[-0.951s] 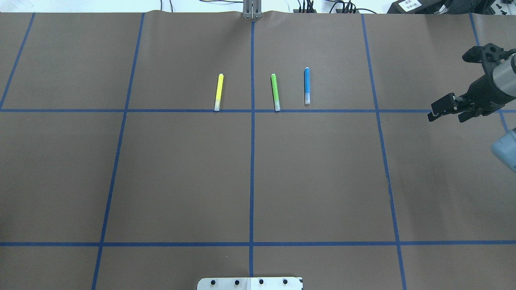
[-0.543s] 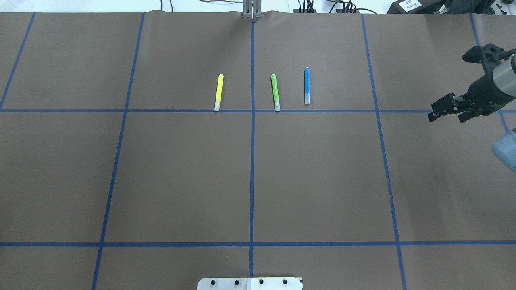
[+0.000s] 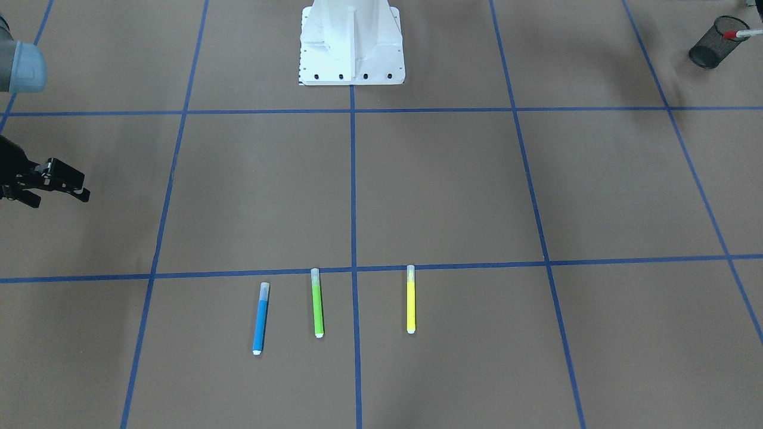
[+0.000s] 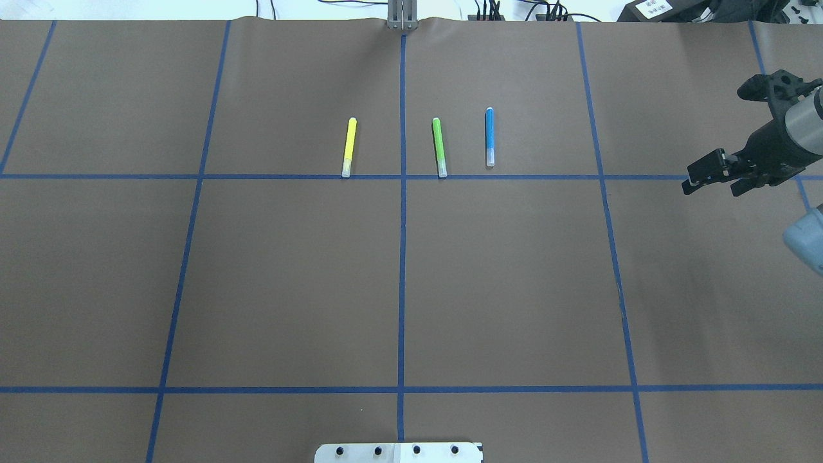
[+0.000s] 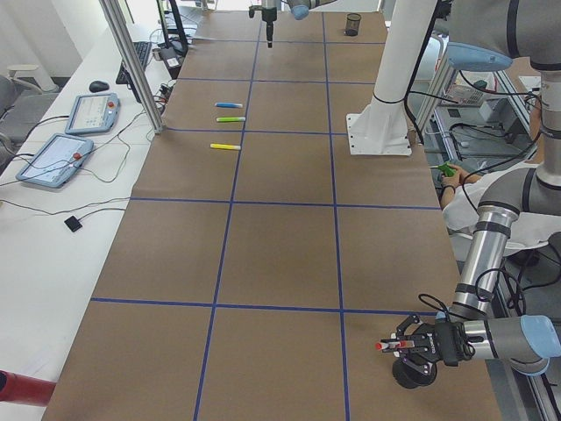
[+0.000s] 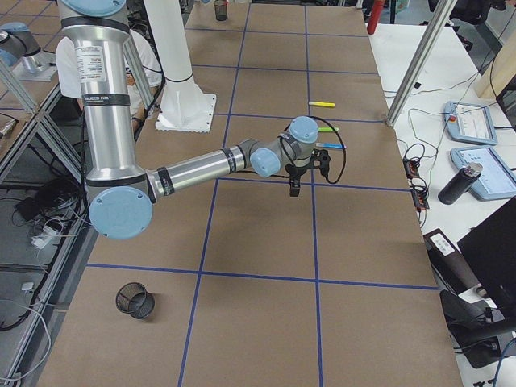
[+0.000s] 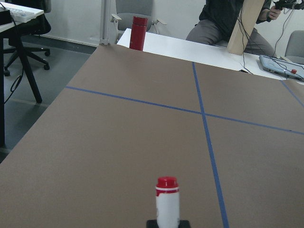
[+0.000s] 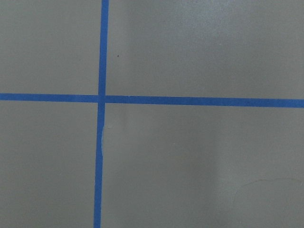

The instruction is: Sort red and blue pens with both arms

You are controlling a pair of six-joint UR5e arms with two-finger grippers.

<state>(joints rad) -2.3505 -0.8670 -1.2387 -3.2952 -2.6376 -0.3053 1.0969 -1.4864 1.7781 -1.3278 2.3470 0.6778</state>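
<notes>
The blue pen (image 4: 489,137) lies on the brown table beside a green marker and a yellow one, seen also in the front view as the blue pen (image 3: 260,319). My right gripper (image 4: 710,183) hovers open and empty at the table's right side, far from the pens. The red pen (image 7: 167,202), white with a red cap, sticks out of my left gripper (image 5: 399,345), which is shut on it. It is held level just above a black mesh cup (image 5: 410,375). In the front view the pen's red end (image 3: 736,34) shows at that cup's rim.
A green marker (image 4: 439,147) and a yellow marker (image 4: 348,146) lie parallel to the blue pen. A second mesh cup (image 6: 135,300) stands at the table's right end. The white pedestal base (image 3: 351,42) is mid-table. A red bottle (image 7: 138,33) and a seated person are beyond the long side opposite the pedestal.
</notes>
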